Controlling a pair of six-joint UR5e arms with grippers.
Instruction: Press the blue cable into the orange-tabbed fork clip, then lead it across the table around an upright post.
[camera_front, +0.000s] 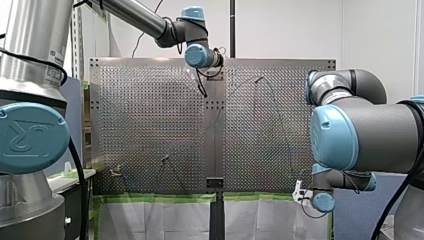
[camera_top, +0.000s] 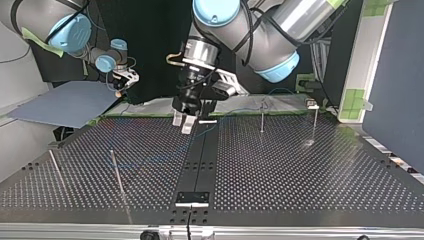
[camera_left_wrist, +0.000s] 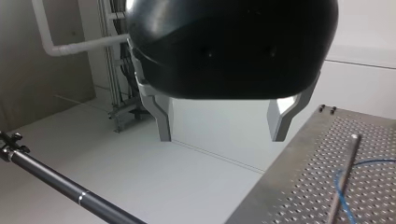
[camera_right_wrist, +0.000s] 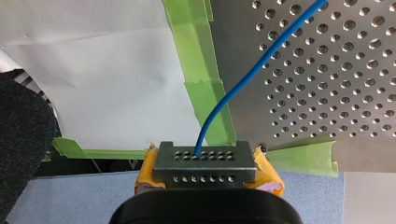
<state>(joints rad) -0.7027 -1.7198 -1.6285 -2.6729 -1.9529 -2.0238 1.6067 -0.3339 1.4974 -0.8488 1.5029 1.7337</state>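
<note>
White walls back the perforated desk (camera_front: 150, 125), which fills the front view. My left arm reaches to the desk's far edge at mid-width. My right pincer (camera_front: 300, 192) hangs off the near edge at the view's right. A small fixture (camera_front: 116, 171) by the near-left corner is probably the fork clip, but its tab is too small to confirm.

Top view: my left pincer (camera_top: 186, 121) hangs just above the desk beside the centre seam. The blue cable (camera_top: 227, 114) runs faintly from there toward an upright post (camera_top: 262, 116). The other posts stand well apart, leaving wide lanes between them.

Left wrist view: the fingers stand apart with nothing between them. A post (camera_left_wrist: 345, 177) and the cable lie ahead, near the desk's edge.

Right wrist view: the yellow pads (camera_right_wrist: 268, 175) are clamped on a small perforated block that the cable runs to, beyond the desk's edge and its green tape (camera_right_wrist: 205, 93).

Judgement: the seating step is in hand. Whether the cable already sits in the clip cannot be read. The next move calls for the left pincer to descend on the cable and press it in while the right holds tension. The cable could snag where it crosses the taped edge.
</note>
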